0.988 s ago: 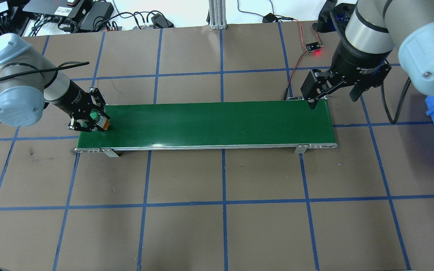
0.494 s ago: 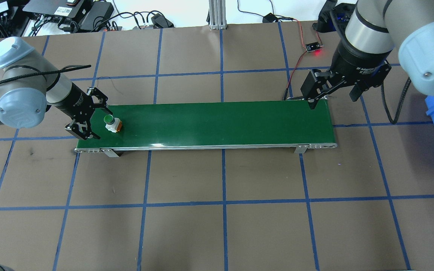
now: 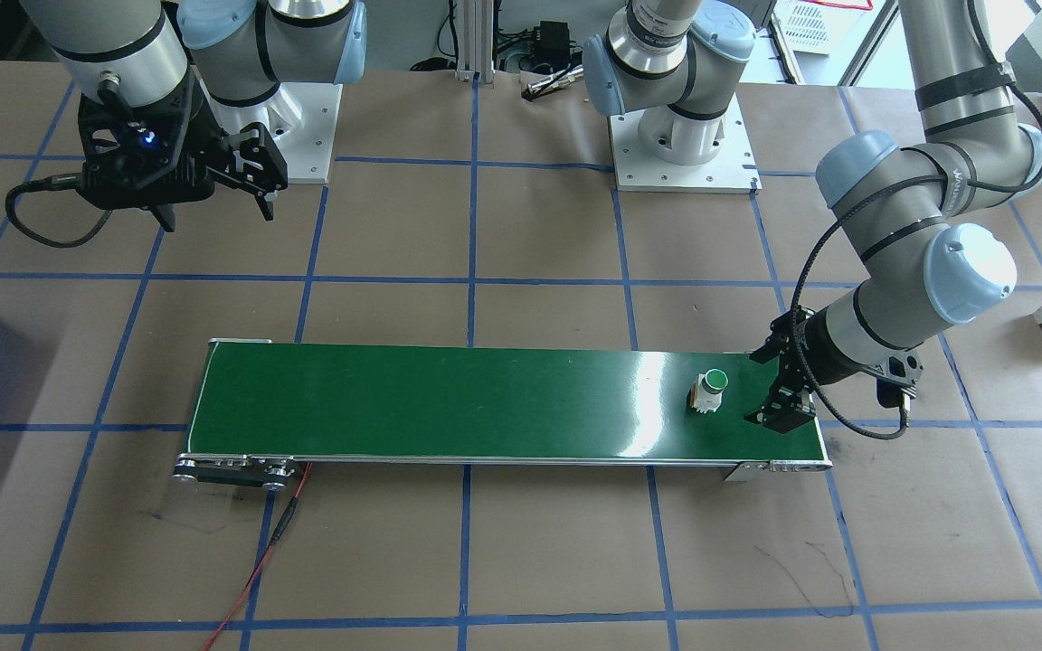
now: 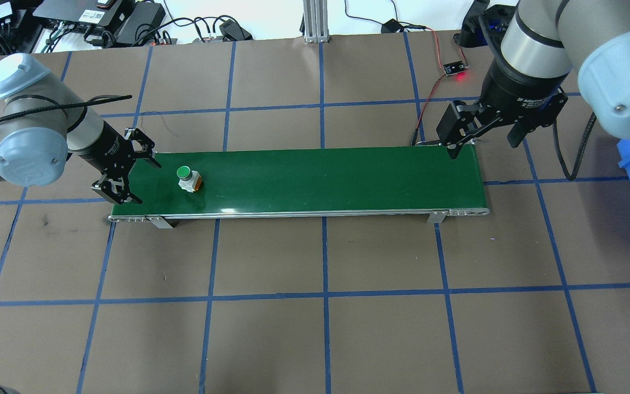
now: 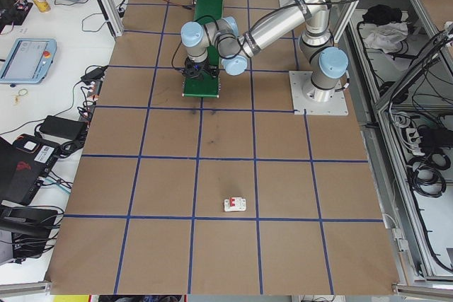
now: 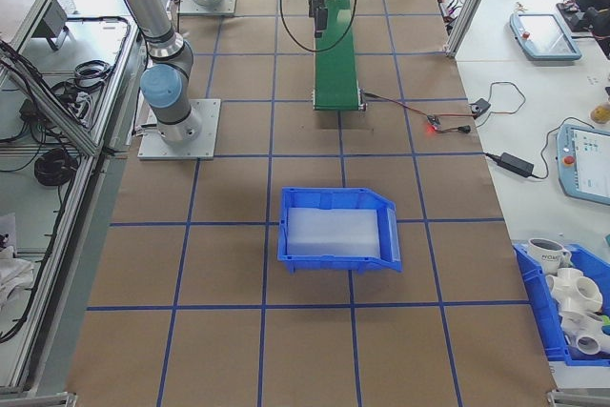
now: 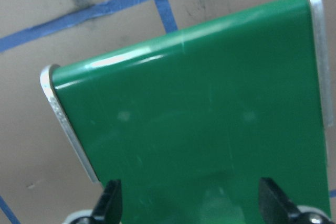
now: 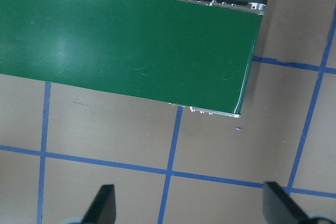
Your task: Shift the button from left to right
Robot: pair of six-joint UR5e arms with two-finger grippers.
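One button [image 4: 185, 173] stands apparently free on the belt [image 4: 315, 175], just beside the wide-open left tool [image 4: 123, 172], far from the wide-open right tool [image 4: 482, 134].

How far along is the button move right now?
Done: the button stands free on the green conveyor belt, near its left end, and the left gripper is open just behind it, fingers clear. In hand: nothing is gripped by either arm. Left: the button must still cover nearly the whole belt to the right end, where the open right gripper waits above the far edge.
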